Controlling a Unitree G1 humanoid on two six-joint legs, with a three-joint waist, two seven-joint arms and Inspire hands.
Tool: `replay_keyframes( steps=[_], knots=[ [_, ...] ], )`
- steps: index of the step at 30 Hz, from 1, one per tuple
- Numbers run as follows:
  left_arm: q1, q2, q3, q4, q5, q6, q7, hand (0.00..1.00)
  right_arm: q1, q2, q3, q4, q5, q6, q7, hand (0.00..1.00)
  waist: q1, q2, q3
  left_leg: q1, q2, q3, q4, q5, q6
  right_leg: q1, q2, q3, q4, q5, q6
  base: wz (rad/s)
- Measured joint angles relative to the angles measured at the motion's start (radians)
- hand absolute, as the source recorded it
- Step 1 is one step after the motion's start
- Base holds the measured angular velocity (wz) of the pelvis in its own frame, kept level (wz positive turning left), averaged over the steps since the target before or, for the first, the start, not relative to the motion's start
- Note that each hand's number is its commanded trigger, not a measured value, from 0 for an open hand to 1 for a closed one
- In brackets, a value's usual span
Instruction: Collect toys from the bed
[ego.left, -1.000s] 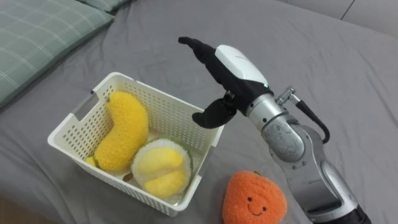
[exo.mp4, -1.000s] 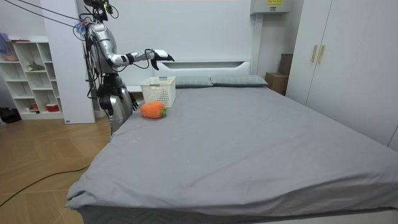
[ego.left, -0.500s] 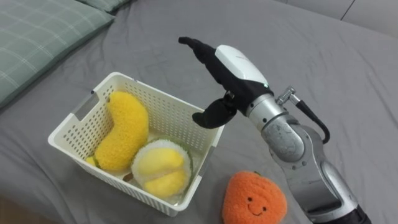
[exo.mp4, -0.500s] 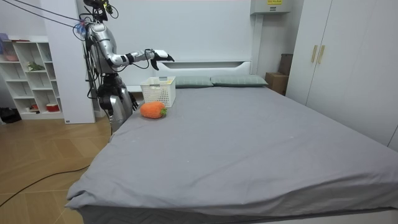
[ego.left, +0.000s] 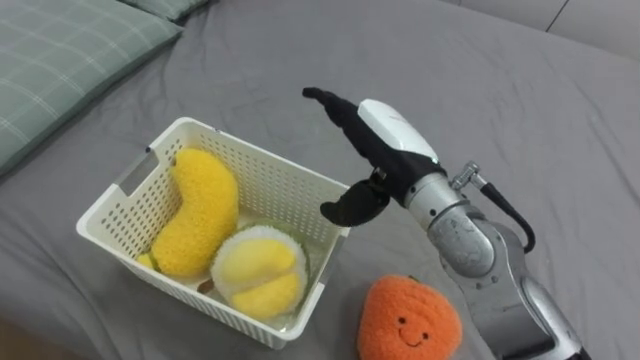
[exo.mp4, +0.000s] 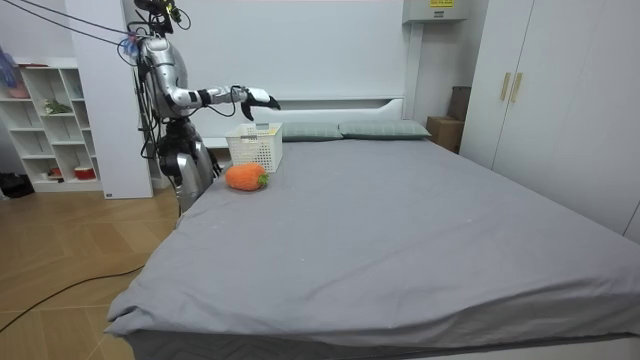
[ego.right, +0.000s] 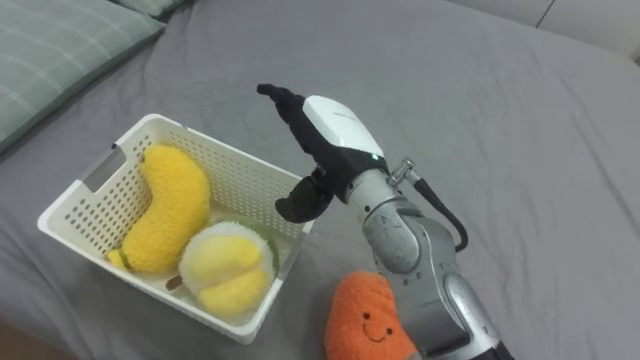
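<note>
A white slotted basket (ego.left: 119, 190) (ego.right: 70, 200) (exo.mp4: 255, 147) sits on the grey bed. In it lie a long yellow plush banana (ego.left: 198, 209) (ego.right: 165, 205) and a round yellow-and-white plush (ego.left: 259, 271) (ego.right: 224, 265). An orange plush with a smiling face (ego.left: 408, 319) (ego.right: 367, 319) (exo.mp4: 245, 177) lies on the sheet just right of the basket. My right hand (ego.left: 385, 135) (ego.right: 327, 130) (exo.mp4: 257, 97) hovers open above the basket's right rim, fingers straight, thumb hanging down, holding nothing.
A green checked pillow (ego.left: 60, 55) (ego.right: 50, 45) lies at the upper left, beside the basket. I stand at the bed's head corner by a white shelf unit (exo.mp4: 45, 125). Grey sheet (exo.mp4: 400, 220) stretches wide to the right; wardrobes (exo.mp4: 560, 90) stand beyond.
My right hand has drawn slightly back to the right and down, away from over the basket. The toys and basket have not moved.
</note>
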Motion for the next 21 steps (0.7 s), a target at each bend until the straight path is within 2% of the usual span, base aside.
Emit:
replay_keyframes(
  steps=[4,8,10,15,19,21],
  knots=[
    [0.017,-0.003,0.017,0.000,-0.001,0.001,0.034,0.00,0.031,-0.002,-0.048,0.000,0.072,-0.002,-0.016,0.00,-0.018,0.008,0.0044,-0.002,0.000,-0.001,0.001,0.000,0.000,0.001,0.001,0.002,0.000,0.000,0.000,0.00],
    [0.023,-0.024,0.037,-0.001,-0.001,0.001,0.050,0.00,0.091,0.013,-0.122,0.000,0.141,-0.002,-0.053,0.00,-0.028,0.018,0.0034,-0.001,-0.001,0.001,0.002,0.000,0.000,0.001,-0.001,0.002,0.002,-0.001,0.001,0.00],
    [0.030,-0.027,0.044,-0.001,0.000,0.001,0.050,0.00,0.129,0.014,-0.129,0.002,0.145,-0.007,-0.093,0.00,-0.049,0.025,0.0033,0.000,-0.001,0.002,0.003,0.000,0.001,0.002,-0.001,0.001,0.002,-0.001,0.001,0.00],
    [0.037,-0.031,0.060,-0.003,0.001,-0.001,0.072,0.00,0.196,0.018,-0.150,0.086,0.185,-0.024,-0.143,0.00,-0.080,0.040,-0.0053,0.007,-0.001,0.007,0.003,0.000,0.001,0.007,-0.001,0.006,0.002,-0.001,0.001,-0.02],
    [0.044,-0.040,0.064,-0.005,-0.002,-0.001,0.098,0.00,0.231,0.018,-0.178,0.121,0.215,-0.024,-0.160,0.00,-0.098,0.060,-0.0055,0.017,0.002,0.027,0.001,-0.002,0.001,0.010,0.002,0.031,0.002,-0.002,0.002,-0.13],
    [0.045,-0.045,0.064,-0.005,-0.009,-0.002,0.111,0.00,0.239,0.019,-0.182,0.157,0.237,-0.035,-0.167,0.00,-0.107,0.061,-0.0076,0.021,0.002,0.028,0.001,-0.002,0.001,0.014,0.002,0.031,0.001,-0.002,0.002,-0.05]
  ],
)
